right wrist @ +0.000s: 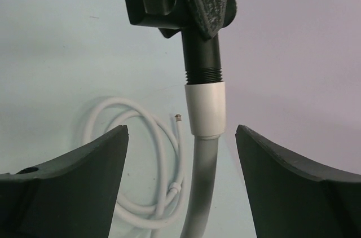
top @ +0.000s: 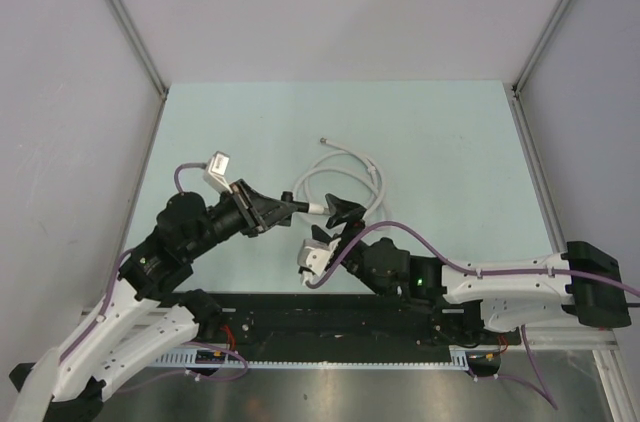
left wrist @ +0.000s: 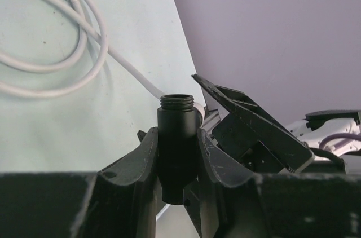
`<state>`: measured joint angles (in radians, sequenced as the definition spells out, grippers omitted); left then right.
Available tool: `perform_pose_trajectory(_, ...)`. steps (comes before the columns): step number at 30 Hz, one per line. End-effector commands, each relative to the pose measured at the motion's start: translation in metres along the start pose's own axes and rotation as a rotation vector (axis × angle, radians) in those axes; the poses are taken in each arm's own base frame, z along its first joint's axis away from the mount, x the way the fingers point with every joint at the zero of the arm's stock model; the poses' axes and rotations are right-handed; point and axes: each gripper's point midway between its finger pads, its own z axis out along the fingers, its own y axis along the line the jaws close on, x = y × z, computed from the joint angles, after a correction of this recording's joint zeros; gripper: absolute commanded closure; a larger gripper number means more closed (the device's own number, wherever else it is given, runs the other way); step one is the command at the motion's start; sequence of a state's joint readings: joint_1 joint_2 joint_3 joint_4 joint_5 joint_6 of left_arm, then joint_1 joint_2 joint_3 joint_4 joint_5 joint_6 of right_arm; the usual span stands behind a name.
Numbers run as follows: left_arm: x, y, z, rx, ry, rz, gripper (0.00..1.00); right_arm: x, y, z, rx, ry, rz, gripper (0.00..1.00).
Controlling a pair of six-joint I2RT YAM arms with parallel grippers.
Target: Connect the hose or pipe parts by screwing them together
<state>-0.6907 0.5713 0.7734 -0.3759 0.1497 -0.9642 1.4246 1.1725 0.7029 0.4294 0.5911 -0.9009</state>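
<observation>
Midway into the screwing step. Gripping the black threaded pipe hard with the left gripper, apparently clear of the table, threaded end aimed at the other arm. Meeting that thread with the white collar of the hose, end to end and in line, with several thread turns bare above the collar: probably only started, not seated. Straddling the collar with the right gripper, fingers spread wide, touching nothing. Trailing away from there into loose loops of white tubing on the table, free end at the far side. Next, by the look of it: closing squarely on the collar, turning it onto the thread, letting go, re-gripping. Calls for a true axis to dodge cross-threading, and slack in the hose.
</observation>
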Motion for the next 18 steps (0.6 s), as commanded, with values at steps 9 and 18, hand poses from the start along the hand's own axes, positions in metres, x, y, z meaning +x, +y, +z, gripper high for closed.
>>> perform_pose_trajectory(9,-0.016,-0.023,-0.007,0.033,-0.044,-0.137,1.00,-0.019,-0.015,0.005,0.070,-0.057,-0.039,0.23)
perform_pose_trajectory(18,-0.001,-0.033,-0.006,0.063,0.052,-0.221,1.00,-0.025,0.004,0.015,-0.006,-0.082,-0.039,0.64)
